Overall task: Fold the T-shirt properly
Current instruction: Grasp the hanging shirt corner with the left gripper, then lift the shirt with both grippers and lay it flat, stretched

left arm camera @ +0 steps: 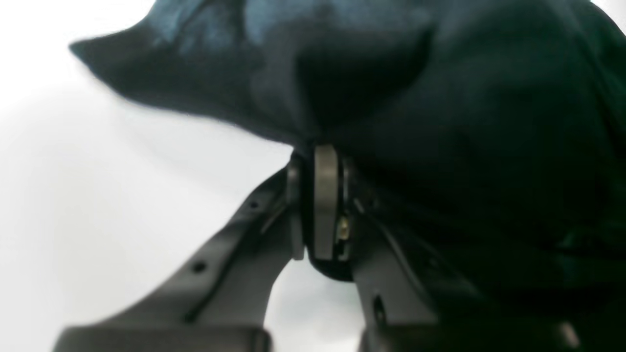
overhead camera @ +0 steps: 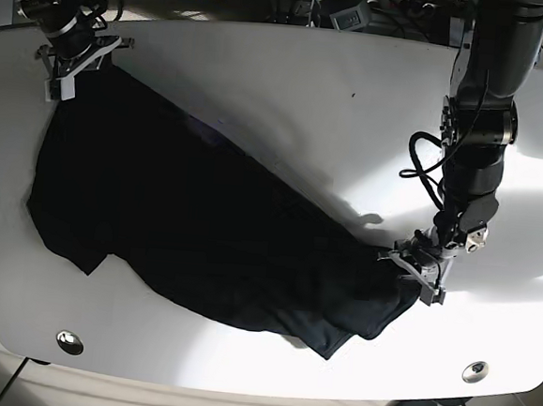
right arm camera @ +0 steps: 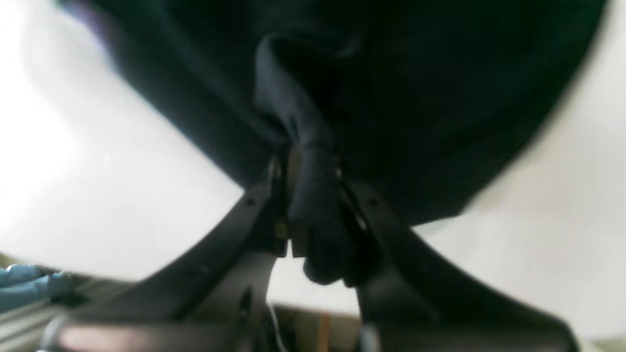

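Observation:
A dark navy T-shirt (overhead camera: 204,226) lies stretched diagonally across the white table (overhead camera: 290,92), from far left to near right. My left gripper (overhead camera: 415,271) is shut on the shirt's near right end; in the left wrist view its fingers (left arm camera: 325,195) pinch dark cloth (left arm camera: 440,122). My right gripper (overhead camera: 75,67) is shut on the shirt's far left corner; in the right wrist view a bunched fold of cloth (right arm camera: 313,195) sits between the fingers (right arm camera: 281,205). Both wrist views are blurred.
The table's back edge runs close behind the right gripper, with cables and equipment (overhead camera: 343,6) beyond it. Two round metal fittings (overhead camera: 70,341) (overhead camera: 475,371) sit near the front corners. Bare white tabletop lies at the far right and middle back.

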### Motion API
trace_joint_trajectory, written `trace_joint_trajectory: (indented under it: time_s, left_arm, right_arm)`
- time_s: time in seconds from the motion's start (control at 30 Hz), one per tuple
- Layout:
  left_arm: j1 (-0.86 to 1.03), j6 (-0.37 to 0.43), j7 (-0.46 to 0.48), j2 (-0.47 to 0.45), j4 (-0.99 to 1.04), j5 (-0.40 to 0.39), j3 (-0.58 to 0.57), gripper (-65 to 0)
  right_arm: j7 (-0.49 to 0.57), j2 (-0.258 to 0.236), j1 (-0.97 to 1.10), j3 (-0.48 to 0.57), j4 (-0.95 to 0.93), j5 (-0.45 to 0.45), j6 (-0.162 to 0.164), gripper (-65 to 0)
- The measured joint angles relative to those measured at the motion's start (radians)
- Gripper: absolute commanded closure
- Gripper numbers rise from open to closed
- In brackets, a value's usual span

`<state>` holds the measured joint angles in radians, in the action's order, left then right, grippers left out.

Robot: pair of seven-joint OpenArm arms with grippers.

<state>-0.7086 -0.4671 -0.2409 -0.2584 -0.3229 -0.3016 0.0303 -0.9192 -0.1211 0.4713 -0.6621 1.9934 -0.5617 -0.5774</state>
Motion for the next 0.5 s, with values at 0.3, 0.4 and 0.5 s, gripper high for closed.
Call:
trace_joint_trajectory:
  time_s: [0.3, 0.4, 0.5]
  left_arm:
    - [0.337, -0.038, -0.343, -0.148, -0.524, 0.01, 0.279, 0.0]
    - [0.481, -0.075, -0.463, -0.16, -0.758, 0.006, 0.414, 0.0]
    - [0.602, -0.1, -0.565, -0.153, -0.966, 0.009, 0.511, 0.0]
  right_arm:
    - [-0.003, 0.038, -0.213, 0.068, -0.036, 0.003, 0.005, -1.9]
    - [-0.001, 0.037, -0.224, 0.092, -0.036, -0.003, 0.05, -1.9]
    - [-0.003, 0.036, -0.22, 0.133, -0.038, -0.002, 0.049, -1.9]
